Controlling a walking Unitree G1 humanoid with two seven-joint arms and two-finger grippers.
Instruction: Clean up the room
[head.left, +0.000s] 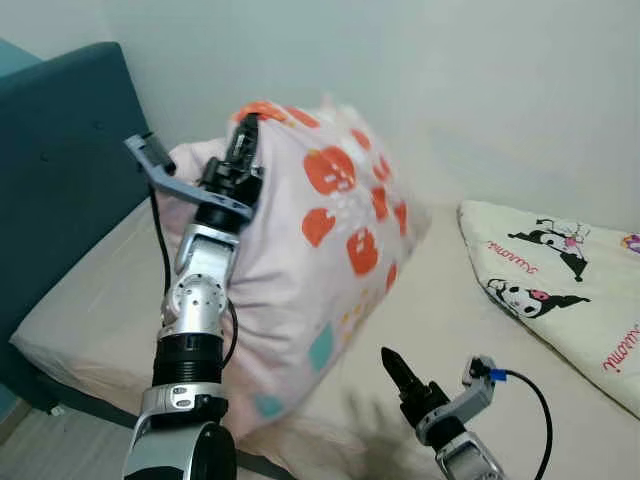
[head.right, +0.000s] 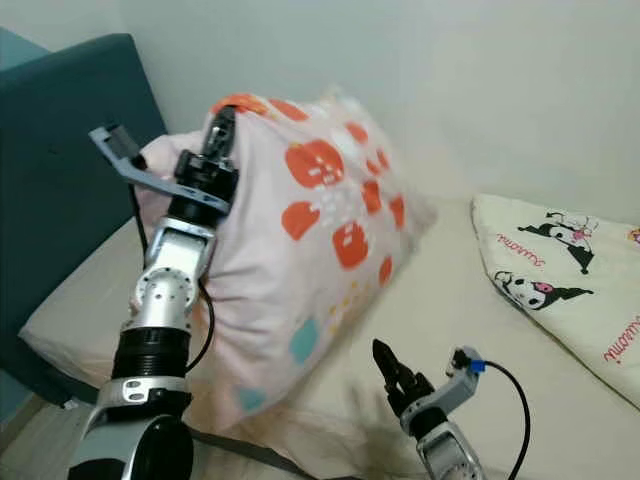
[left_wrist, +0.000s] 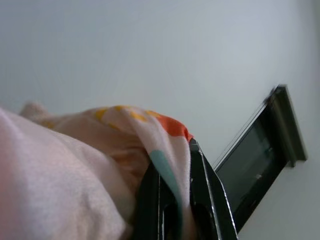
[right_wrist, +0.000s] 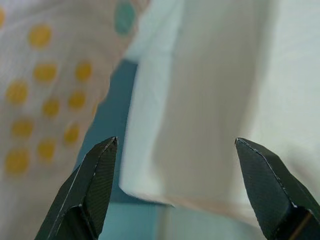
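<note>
A pink pillow with orange, yellow and teal patches stands lifted on the cream bed, near the teal headboard. My left gripper is raised and shut on the pillow's top corner; the wrist view shows the fabric pinched between the black fingers. My right gripper hovers low over the bed's front edge, just right of the pillow's lower corner. In its wrist view the fingertips stand wide apart with nothing between them.
A teal headboard rises at the left. A white quilt with black cartoon figures lies on the bed at the right. The pale wall runs behind. Bare mattress shows between pillow and quilt.
</note>
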